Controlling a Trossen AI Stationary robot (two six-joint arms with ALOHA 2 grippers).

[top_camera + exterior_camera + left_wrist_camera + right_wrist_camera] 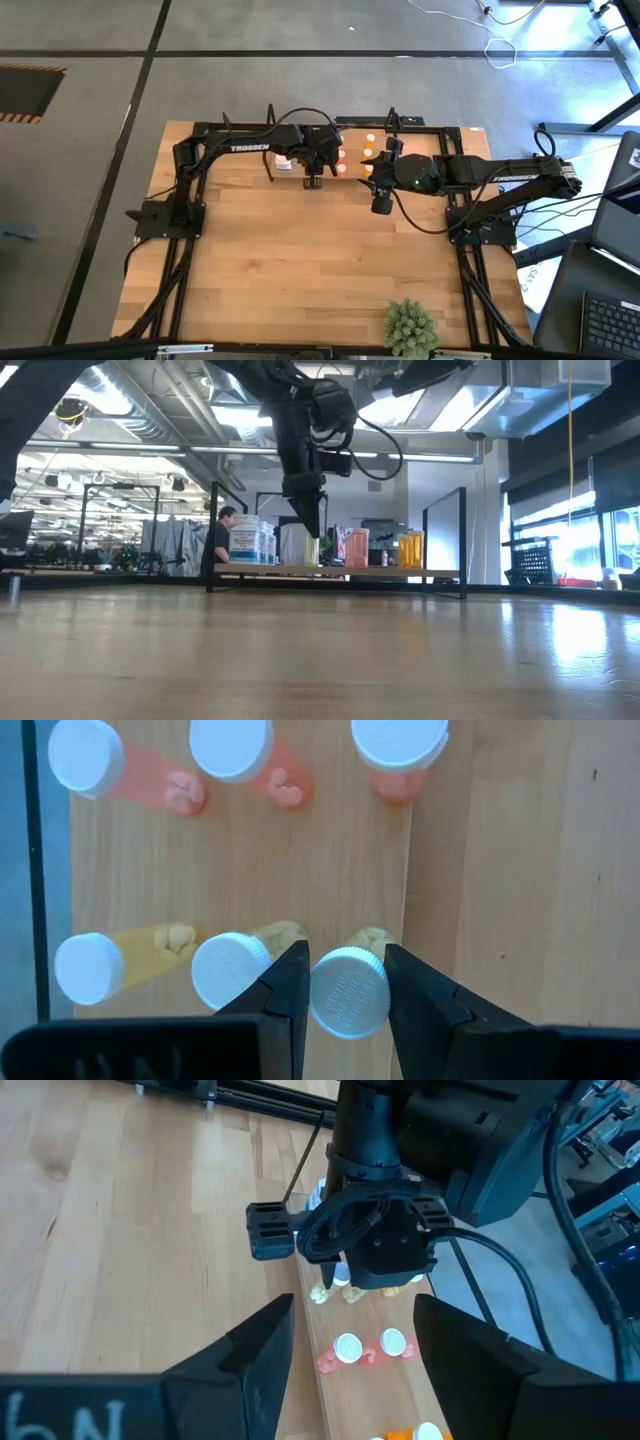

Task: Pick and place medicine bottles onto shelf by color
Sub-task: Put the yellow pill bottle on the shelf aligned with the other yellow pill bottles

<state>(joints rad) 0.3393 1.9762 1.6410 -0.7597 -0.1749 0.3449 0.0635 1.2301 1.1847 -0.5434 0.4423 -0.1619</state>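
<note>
- The left gripper (348,992) hangs over the shelf at the table's far edge, fingers pointing down, closed narrowly around a white-capped, pale yellow medicine bottle (349,988) standing at the shelf's front edge.
- The low shelf with thin black metal end frames and a pale wooden base (338,571) runs along the middle of the table's far edge.
- Just beside the gripped bottle stand two more white-capped yellow bottles (229,968) in a row toward the shelf's back edge; one touches the outer side of a finger.
- Beside them stands a parallel row of three white-capped pale pink bottles (230,748).
- In the low view, chunkier white bottles with blue labels (246,543) stand at one end of the shelf and orange bottles (410,549) toward the other.
- The right gripper (352,1342) hovers over the light wooden table (300,260) near the shelf's front edge, fingers spread wide and empty.
- A green bushy plant (411,325) sits at the table's near edge.
</note>
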